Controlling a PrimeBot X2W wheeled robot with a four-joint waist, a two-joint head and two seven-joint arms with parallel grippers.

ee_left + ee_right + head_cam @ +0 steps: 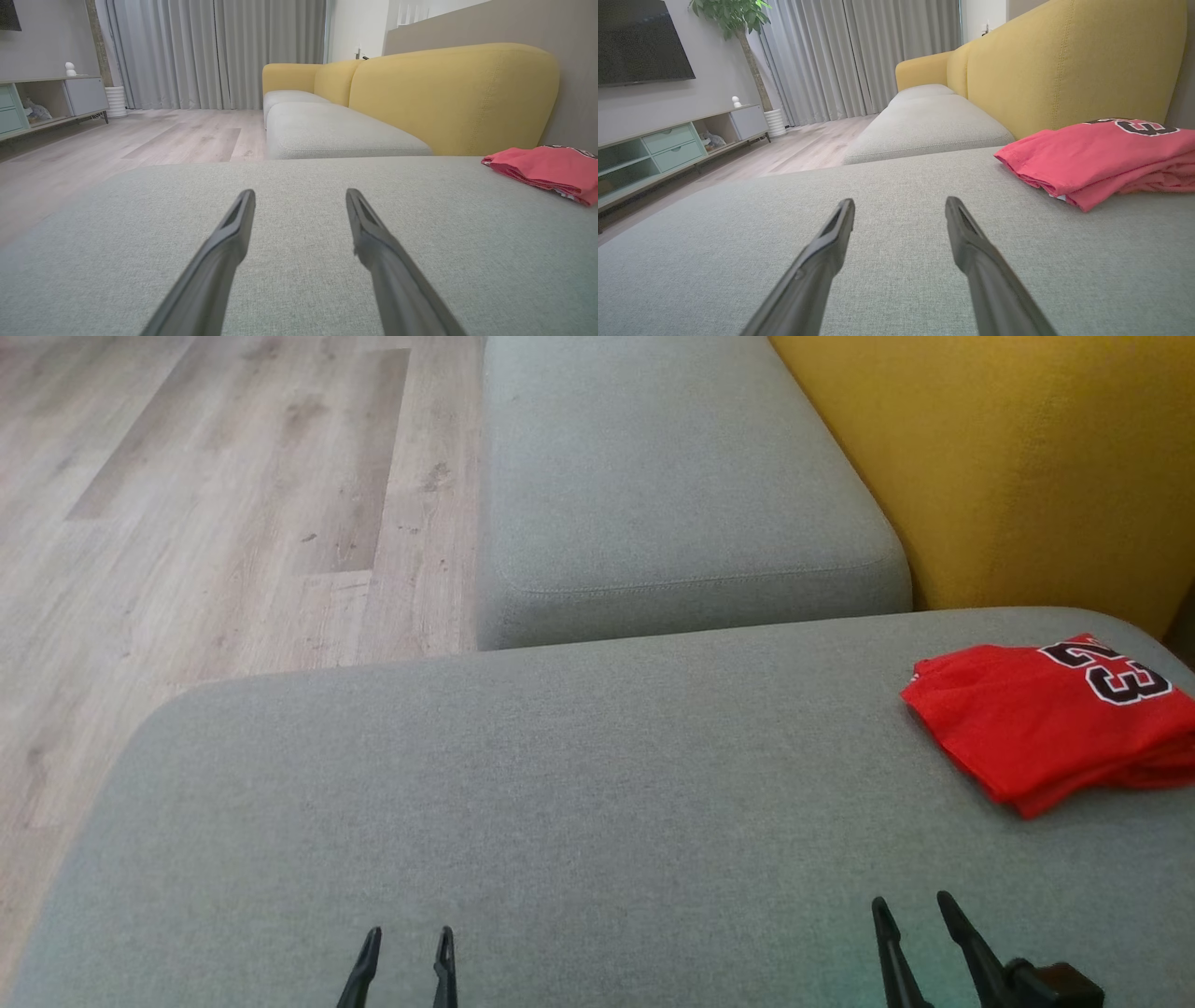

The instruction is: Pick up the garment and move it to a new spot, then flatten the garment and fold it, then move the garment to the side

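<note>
Both pincers sit nearest us, low over the front of the seat. Our left pincer point(411, 933) and our right pincer point(911, 899) each have their two dark fingers spread apart with nothing between them, clear of any cloth.

Under them stretches the broad grey woven-fabric sofa seat cushion point(560, 784), bare across its middle. Farther back and to our right lies the red jersey garment with a black-and-white number point(1036, 719). It is folded into a compact layered rectangle near the cushion's far right edge, well apart from both pincers. It lies just in front of the mustard-yellow upholstered backrest point(1008, 457).

We judge the task as good as finished: the garment reads as flattened, folded and set to the side, with no step visibly outstanding. Beyond lie a second grey seat cushion point(672, 476) and the pale wood-plank floor point(233, 476).
</note>
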